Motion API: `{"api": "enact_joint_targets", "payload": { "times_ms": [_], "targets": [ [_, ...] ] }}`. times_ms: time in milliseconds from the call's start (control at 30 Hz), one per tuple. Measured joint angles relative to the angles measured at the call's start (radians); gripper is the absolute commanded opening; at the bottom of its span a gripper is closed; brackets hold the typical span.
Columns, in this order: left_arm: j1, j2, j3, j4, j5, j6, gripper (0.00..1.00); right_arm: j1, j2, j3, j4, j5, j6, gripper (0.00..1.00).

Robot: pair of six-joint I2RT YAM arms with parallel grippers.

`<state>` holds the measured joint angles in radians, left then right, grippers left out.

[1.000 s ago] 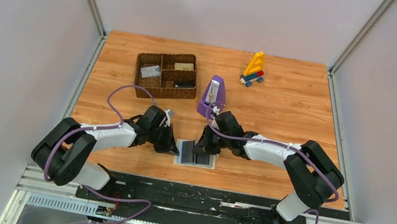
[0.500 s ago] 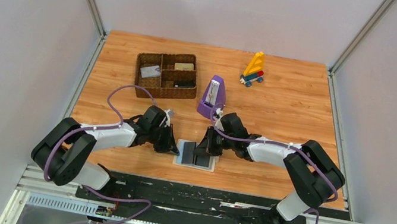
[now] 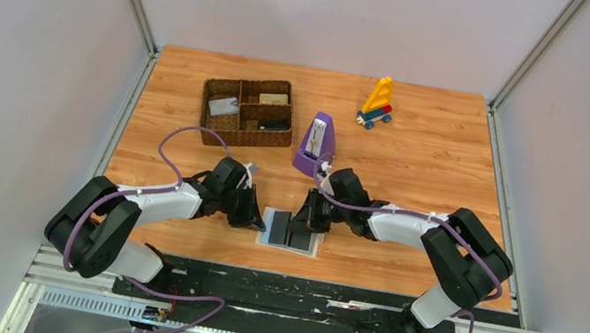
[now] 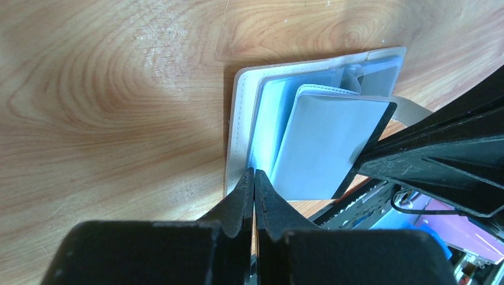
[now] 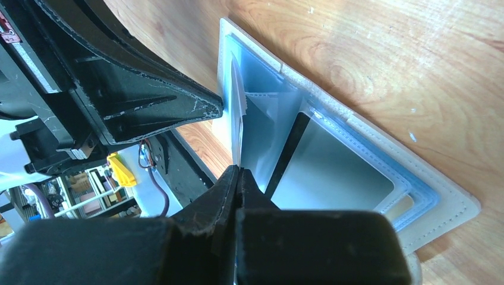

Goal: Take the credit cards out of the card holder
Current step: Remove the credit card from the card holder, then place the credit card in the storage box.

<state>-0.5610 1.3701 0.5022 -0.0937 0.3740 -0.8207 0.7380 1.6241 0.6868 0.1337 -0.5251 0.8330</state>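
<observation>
My right pincer (image 5: 239, 171) grasps a leaf of the flat light-blue card holder (image 5: 443, 199); my left pincer (image 4: 254, 176) sits clenched at its edge.

The left arm (image 3: 165, 200) reaches from its base at the near left forward and inward, forearm low and wrist pitched down, so that its jaws point toward the middle. They are pressed together, with only a hairline between the tips. The right arm (image 3: 399, 223) mirrors it from the near right, stretched leftward with the wrist tipped down, its jaws likewise closed tight — the two pairs face each other, tips low, near but apart.
</observation>
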Motion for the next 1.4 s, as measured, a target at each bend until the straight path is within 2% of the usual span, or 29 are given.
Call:
{"api": "enact_joint_targets", "payload": {
  "times_ms": [767, 833, 1033, 1200, 1300, 1400],
  "targets": [
    [0.000, -0.010, 0.000, -0.021, -0.016, 0.001, 0.08, -0.033, -0.103, 0.000, -0.097, -0.019, -0.026, 0.00],
    [0.000, -0.018, 0.000, -0.035, -0.018, 0.001, 0.13, -0.040, -0.138, 0.000, -0.127, -0.012, -0.039, 0.00],
    [0.000, -0.083, 0.014, -0.103, -0.001, -0.008, 0.41, -0.046, -0.234, 0.027, -0.245, 0.061, -0.151, 0.00],
    [0.000, -0.160, 0.102, -0.159, 0.033, -0.029, 0.56, -0.034, -0.288, 0.069, -0.321, 0.157, -0.303, 0.00],
    [0.000, -0.213, 0.161, -0.191, 0.042, -0.046, 0.66, 0.009, -0.352, 0.072, -0.327, 0.238, -0.422, 0.00],
    [0.000, -0.266, 0.199, -0.217, 0.051, -0.077, 0.71, 0.109, -0.438, 0.055, -0.295, 0.346, -0.568, 0.00]
  ]
}}
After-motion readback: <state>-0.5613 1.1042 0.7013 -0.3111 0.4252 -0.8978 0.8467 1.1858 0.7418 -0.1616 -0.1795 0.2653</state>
